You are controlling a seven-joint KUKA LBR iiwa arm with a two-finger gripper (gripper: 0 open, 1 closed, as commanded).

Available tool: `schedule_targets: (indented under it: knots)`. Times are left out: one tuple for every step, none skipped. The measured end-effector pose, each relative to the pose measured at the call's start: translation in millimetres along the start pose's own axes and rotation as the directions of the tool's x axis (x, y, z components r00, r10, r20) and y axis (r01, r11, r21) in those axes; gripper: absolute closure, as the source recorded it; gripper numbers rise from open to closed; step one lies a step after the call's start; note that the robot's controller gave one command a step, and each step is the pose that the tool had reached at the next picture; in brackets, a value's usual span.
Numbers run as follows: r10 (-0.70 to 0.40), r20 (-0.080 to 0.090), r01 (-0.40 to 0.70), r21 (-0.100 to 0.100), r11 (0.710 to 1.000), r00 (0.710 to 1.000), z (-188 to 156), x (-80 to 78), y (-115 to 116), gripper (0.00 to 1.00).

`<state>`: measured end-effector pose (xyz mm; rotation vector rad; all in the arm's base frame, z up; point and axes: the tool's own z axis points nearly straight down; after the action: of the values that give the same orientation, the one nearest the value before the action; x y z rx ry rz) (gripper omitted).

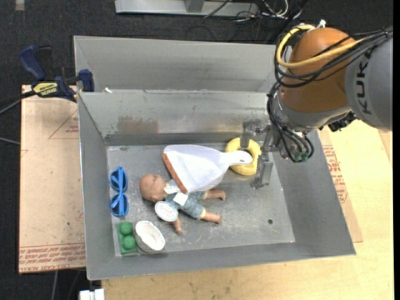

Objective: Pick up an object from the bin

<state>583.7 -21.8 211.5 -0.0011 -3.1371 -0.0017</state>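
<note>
The grey metal bin (187, 111) holds a loose scatter. The arm (319, 74) reaches in from the right. Its claw (254, 165) is low at the rear right of the floor, fingers spread. One finger (246, 144) is over a yellow ring (241, 147), the other just off the ring's right edge.

A white scoop (194, 166) lies left of the ring, its handle resting across it and crowding the claw's near side. A brown strip (169, 163) shows under the scoop. In front lies a doll (181, 202), then blue sunglasses (117, 191) at the left wall, two white discs (150, 236) and a green block (127, 237).
</note>
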Motion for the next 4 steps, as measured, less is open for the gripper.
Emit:
schedule_targets:
  knots:
    - [-0.058, 0.003, 0.058, 0.001, 0.998, 0.998, -6.2, -11.0, 5.8, 0.00]
    - [-0.124, 0.011, 0.124, 0.001, 0.992, 0.992, 40.0, -12.9, 15.0, 0.00]
    - [-0.178, 0.007, 0.178, 0.002, 0.984, 0.984, 95.2, -26.5, 23.6, 0.00]
    - [-0.231, 0.007, 0.231, 0.000, 0.973, 0.973, 124.6, -21.6, 34.9, 0.00]
